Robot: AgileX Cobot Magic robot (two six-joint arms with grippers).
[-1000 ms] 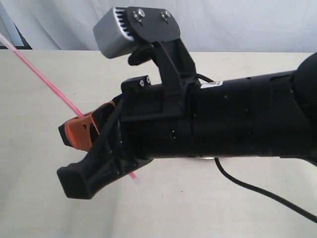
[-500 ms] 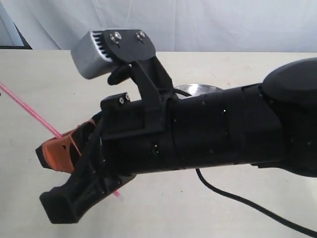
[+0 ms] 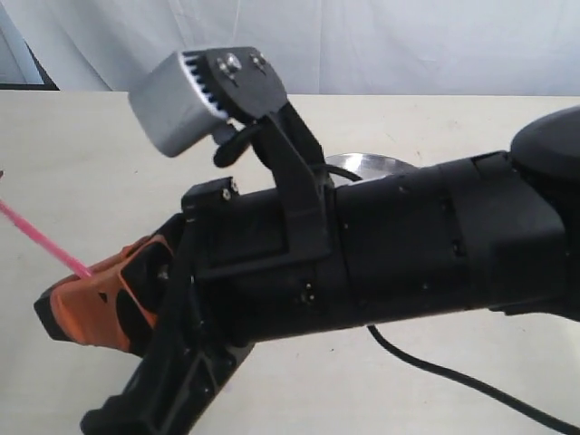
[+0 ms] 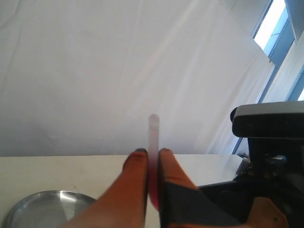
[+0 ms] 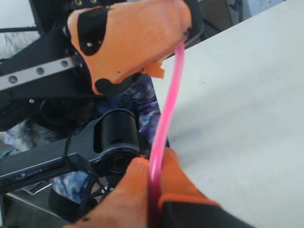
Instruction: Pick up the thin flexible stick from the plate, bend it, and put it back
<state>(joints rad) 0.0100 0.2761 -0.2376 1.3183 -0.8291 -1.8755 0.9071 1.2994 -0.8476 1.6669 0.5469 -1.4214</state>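
1. Left gripper (image 4: 152,152): fingers clamped tight on the thin flexible stick (image 5: 166,114).
2. Stick's up in the air, slightly bowed, off the plate (image 3: 373,164).
3. Right gripper (image 5: 154,162): fingers pinch its other end.
4. Plate lies on the surface (image 3: 453,118), farther back.

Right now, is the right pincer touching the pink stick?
Touching. In the right wrist view, the right pincer is shut on the pink stick, with no gap showing.

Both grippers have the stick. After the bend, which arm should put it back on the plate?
Left, probably. The left gripper, shut on the thin flexible stick, has the plate in its wrist view. The right gripper also grips the stick, but its wrist view shows no plate.
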